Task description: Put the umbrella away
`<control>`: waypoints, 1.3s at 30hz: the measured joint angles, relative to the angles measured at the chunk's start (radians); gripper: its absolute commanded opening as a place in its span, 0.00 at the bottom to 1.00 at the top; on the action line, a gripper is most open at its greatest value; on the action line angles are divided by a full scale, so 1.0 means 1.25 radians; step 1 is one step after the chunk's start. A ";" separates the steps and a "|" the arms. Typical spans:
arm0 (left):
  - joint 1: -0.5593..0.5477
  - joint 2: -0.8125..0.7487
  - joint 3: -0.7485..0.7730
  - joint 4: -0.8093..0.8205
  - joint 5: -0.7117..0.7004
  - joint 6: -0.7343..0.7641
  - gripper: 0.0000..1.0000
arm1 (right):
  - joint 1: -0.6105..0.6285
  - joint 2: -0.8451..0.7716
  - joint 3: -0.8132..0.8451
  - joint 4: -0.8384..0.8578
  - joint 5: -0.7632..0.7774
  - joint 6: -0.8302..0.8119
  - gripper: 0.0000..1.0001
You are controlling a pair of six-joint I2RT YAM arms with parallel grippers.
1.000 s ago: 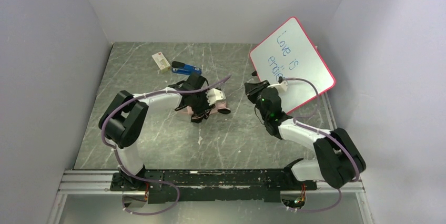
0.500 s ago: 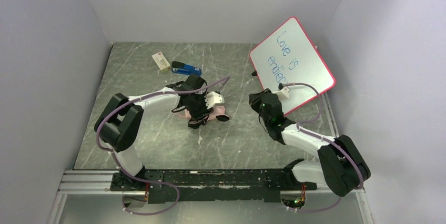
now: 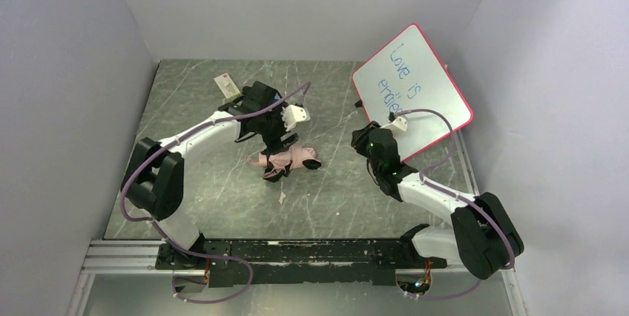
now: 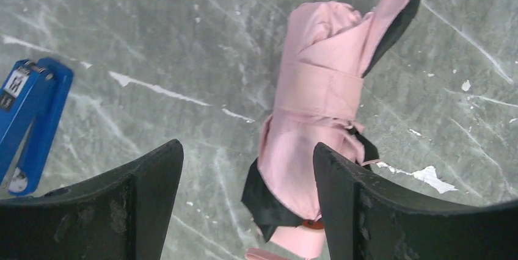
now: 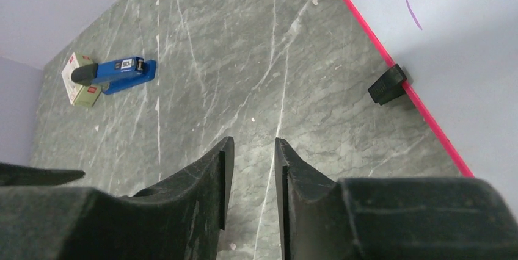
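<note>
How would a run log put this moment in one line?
umbrella: strapped bundle lying on table | left gripper: open over it, not gripping | right gripper: slightly open, empty, near whiteboard

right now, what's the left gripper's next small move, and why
Probably lift the left gripper away: its jaws stand open and empty above the pale pink and black folding umbrella, which lies rolled and banded on the grey marbled table.

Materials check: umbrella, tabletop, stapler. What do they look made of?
Umbrella: thin matte fabric, pale pink with black underside; it creases and bunches softly under its wrap strap. Tabletop: grey-green marble look with white veins; stone or printed laminate, cannot tell. Stapler: smooth blue body, likely plastic or painted metal.
</note>
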 measured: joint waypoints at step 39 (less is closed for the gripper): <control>0.262 -0.220 0.052 0.029 -0.218 -0.404 0.97 | -0.001 -0.083 0.220 -0.225 -0.257 -0.524 0.94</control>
